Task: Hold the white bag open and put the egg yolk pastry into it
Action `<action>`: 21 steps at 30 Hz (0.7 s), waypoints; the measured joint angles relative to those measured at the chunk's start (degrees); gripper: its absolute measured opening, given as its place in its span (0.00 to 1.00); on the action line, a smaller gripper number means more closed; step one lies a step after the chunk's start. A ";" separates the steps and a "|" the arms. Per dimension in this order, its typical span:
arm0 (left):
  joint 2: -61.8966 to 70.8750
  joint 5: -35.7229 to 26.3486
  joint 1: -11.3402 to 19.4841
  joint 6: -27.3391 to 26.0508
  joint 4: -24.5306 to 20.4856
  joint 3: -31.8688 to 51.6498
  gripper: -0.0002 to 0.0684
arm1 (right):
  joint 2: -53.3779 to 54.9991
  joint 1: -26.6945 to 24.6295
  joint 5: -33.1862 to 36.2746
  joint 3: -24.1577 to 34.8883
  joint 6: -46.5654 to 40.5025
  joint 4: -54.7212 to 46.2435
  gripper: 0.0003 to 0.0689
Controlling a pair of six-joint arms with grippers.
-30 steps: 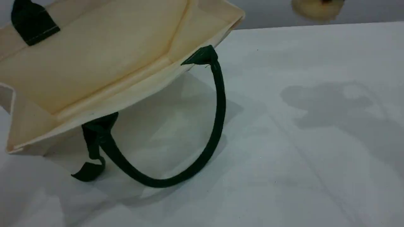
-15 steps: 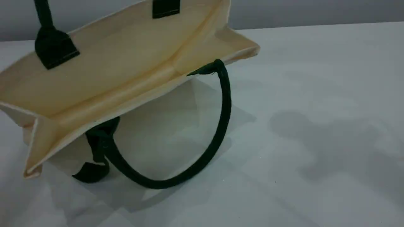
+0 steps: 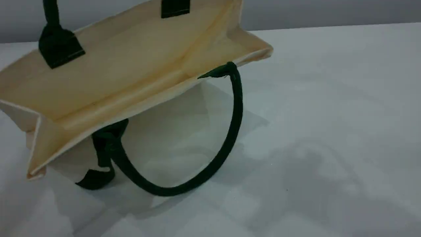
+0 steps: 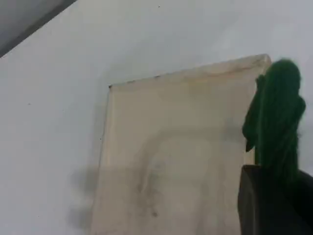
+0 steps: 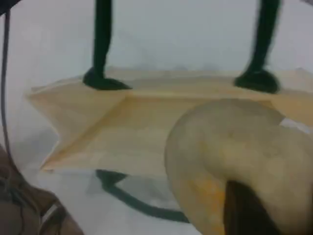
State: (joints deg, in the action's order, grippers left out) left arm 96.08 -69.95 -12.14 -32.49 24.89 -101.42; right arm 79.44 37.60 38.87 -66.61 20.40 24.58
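The white bag (image 3: 125,65) stands tilted on the table with its mouth open toward the scene camera. Its upper green handle (image 3: 49,13) runs up out of the top edge, and the lower handle (image 3: 235,125) droops in a loop onto the table. Neither gripper shows in the scene view. In the left wrist view my left gripper (image 4: 279,191) is shut on the green handle (image 4: 276,112) above the bag's flat side (image 4: 176,156). In the right wrist view my right gripper (image 5: 242,208) is shut on the egg yolk pastry (image 5: 234,147), above and in front of the bag's open mouth (image 5: 146,122).
The white table (image 3: 329,98) stretches to the right of the bag, crossed by arm shadows. A grey wall (image 3: 329,11) closes the back. A dark cable (image 5: 6,98) and brownish gear (image 5: 24,210) show at the left of the right wrist view.
The bag has shifted down and to the right, and its upper handle now shows. The pastry seen at the scene's top right edge a second ago has left that view.
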 joint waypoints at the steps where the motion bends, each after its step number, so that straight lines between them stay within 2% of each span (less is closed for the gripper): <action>1: 0.00 0.00 0.00 0.00 -0.05 0.00 0.14 | 1.01 0.97 -0.48 0.00 0.00 0.05 0.26; 5: 0.00 0.00 0.00 0.00 -0.17 0.00 0.14 | 5.12 3.96 -3.51 0.00 0.00 0.40 0.26; 10: 0.00 0.00 0.00 0.00 -0.17 0.00 0.14 | 10.89 4.79 -6.66 -0.07 1.44 3.06 0.26; 21: 0.00 0.00 0.00 -0.14 -0.80 0.00 0.14 | 21.61 4.79 -16.55 -0.12 14.41 15.94 0.26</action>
State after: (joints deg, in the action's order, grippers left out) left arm 96.08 -69.95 -12.14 -32.63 24.09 -101.42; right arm 101.05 42.39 22.31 -66.73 34.81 40.52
